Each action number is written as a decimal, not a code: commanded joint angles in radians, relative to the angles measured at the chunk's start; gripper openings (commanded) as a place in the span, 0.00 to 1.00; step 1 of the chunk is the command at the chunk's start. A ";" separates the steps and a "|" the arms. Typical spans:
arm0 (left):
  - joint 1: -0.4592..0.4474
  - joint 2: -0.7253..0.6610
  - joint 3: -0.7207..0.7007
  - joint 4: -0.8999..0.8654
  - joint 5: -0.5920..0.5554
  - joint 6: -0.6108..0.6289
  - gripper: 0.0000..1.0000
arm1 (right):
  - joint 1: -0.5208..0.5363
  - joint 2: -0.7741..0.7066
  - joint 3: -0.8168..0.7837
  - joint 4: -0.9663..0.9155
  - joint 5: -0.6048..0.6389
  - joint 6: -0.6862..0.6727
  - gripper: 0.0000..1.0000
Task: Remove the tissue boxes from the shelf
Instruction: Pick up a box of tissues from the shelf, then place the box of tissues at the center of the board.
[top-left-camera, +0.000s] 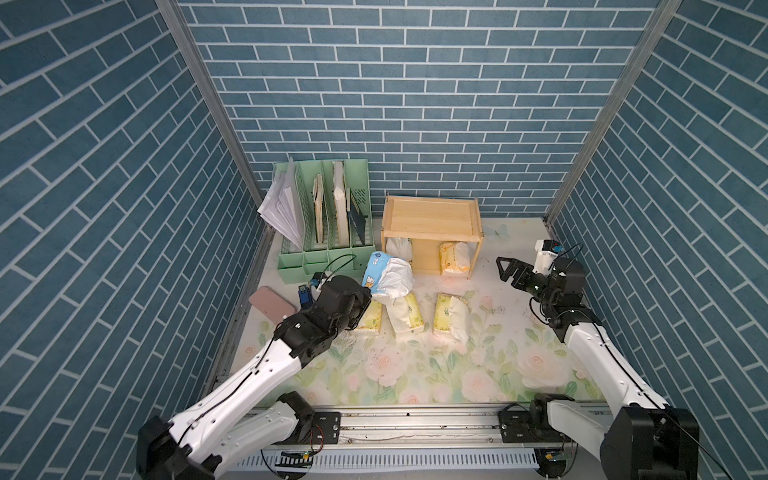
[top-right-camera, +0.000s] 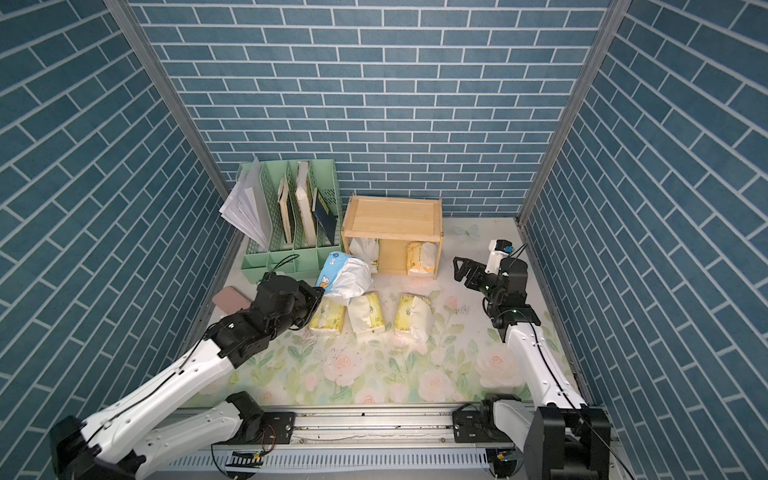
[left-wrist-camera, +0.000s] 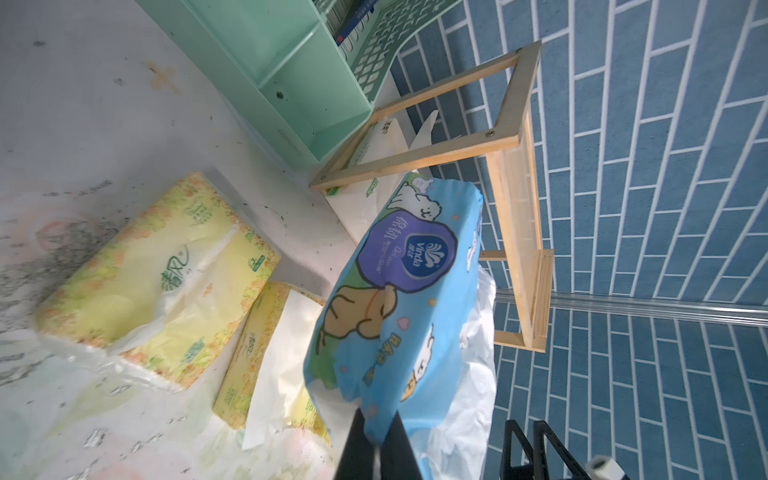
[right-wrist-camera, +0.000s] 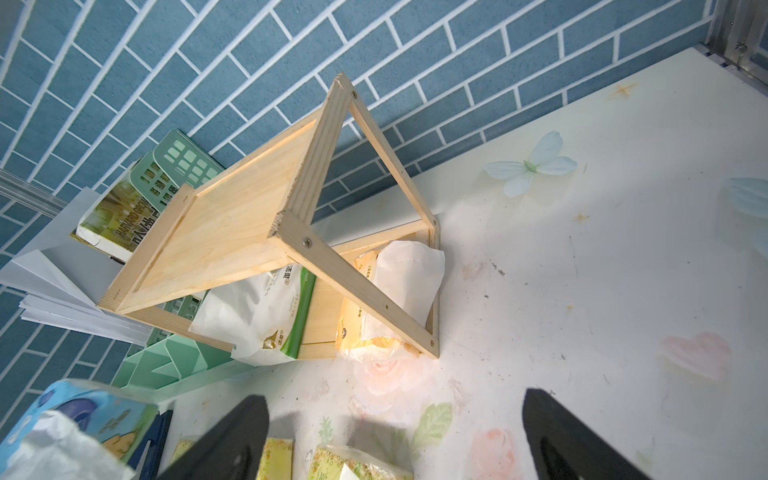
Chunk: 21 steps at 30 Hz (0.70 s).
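Clamping the blue tissue pack (top-left-camera: 386, 274) in a top view, the left gripper (top-left-camera: 368, 298) holds it before the shelf (top-left-camera: 430, 214), near three yellow packs (top-left-camera: 409, 316). Left wrist: fingers (left-wrist-camera: 399, 453) pinch its edge. Right wrist: the right gripper (right-wrist-camera: 395, 436) stands spread, empty; a white pack (right-wrist-camera: 249, 316) and an orange pack (right-wrist-camera: 365, 332) lie on the shelf's lower board.

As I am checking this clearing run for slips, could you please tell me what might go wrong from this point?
1. The left tool pinches the light blue pack only at one end, so it may slip and drop onto the pale yellow packs under it.
2. The orange-yellow pack sits on the lower tier of the shelf, beside a thin corner post. The open right tool could knock that post when reaching in.
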 joint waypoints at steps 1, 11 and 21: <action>0.031 -0.072 -0.032 -0.147 0.052 0.018 0.02 | -0.002 0.020 0.035 0.052 -0.024 0.002 0.99; 0.040 -0.390 -0.104 -0.466 0.111 -0.153 0.00 | -0.002 0.079 0.052 0.091 -0.039 0.009 0.99; 0.039 -0.460 -0.165 -0.575 0.259 -0.229 0.00 | -0.002 0.122 0.069 0.115 -0.045 0.020 0.99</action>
